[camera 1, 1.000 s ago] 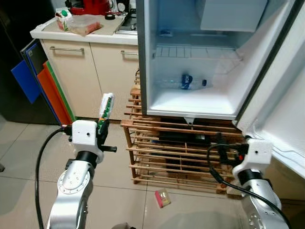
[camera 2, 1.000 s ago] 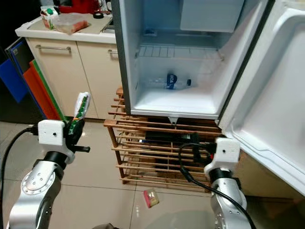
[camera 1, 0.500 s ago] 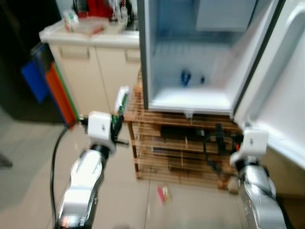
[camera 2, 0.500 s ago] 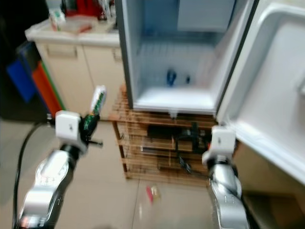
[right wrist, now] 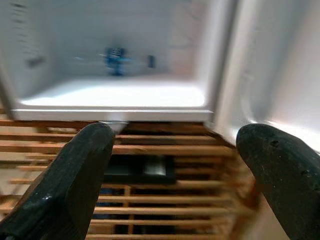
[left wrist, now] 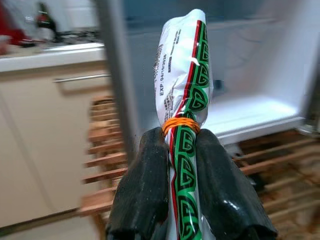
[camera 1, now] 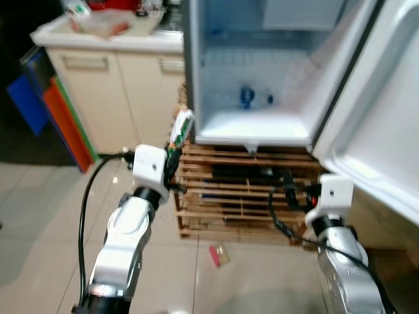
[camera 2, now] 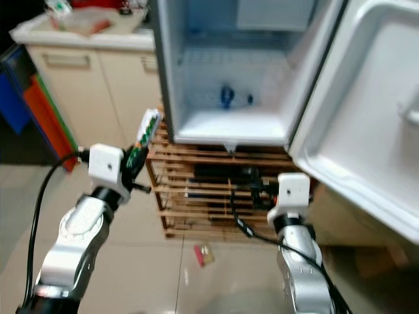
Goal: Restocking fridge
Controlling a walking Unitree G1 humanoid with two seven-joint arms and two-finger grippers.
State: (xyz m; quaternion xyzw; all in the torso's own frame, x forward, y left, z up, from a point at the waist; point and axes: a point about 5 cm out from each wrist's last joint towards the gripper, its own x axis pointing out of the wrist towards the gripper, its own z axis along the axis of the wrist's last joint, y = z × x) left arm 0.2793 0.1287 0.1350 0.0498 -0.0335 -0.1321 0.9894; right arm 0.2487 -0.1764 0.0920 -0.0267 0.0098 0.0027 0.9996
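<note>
A white, green and red packet point(left wrist: 184, 75), tied with an orange rubber band, stands upright in my left gripper point(left wrist: 179, 137), which is shut on its lower part. The packet point(camera 1: 181, 127) is just left of the open fridge's point(camera 1: 252, 139) lower left corner. Inside, a clear bottle with a blue label point(camera 1: 247, 97) lies on the fridge floor. My right gripper point(right wrist: 175, 145) is open and holds nothing, low before the wooden rack and pointing at the fridge's bottom edge. The fridge door point(camera 1: 386, 118) stands open on the right.
A slatted wooden rack point(camera 1: 222, 196) carries the fridge. A small red packet point(camera 1: 218, 255) lies on the tiled floor before it. Left stand cream cabinets with a counter point(camera 1: 111, 46), a carton point(camera 1: 77, 9) on top, and coloured boards point(camera 1: 59, 111) leaning beside them.
The whole view has shifted and blurred, so the camera has moved. My left gripper with the packet now sits closer to the fridge's left edge. The right gripper stays open.
</note>
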